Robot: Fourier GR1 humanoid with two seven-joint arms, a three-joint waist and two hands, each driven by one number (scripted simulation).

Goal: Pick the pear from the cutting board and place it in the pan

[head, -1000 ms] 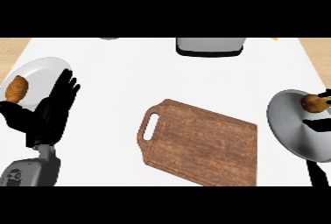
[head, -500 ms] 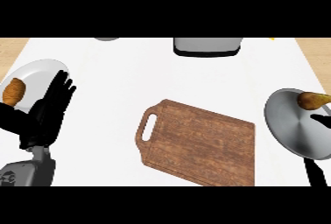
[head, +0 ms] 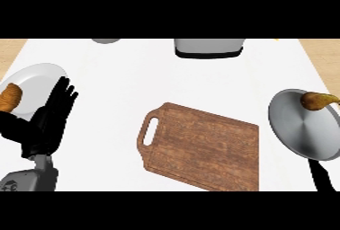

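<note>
At nine o'clock I see a white plate (head: 40, 78) carrying a brown pastry (head: 9, 98), with my left hand (head: 48, 123) resting just beside it, fingers straight and up. The wooden cutting board (head: 203, 148) lies bare at centre, handle slot toward ten o'clock. At three o'clock the pear (head: 317, 100) sits at the upper rim of the grey pan (head: 302, 128). A grey appliance (head: 207, 47) stands at twelve. My right hand shows nowhere.
</note>
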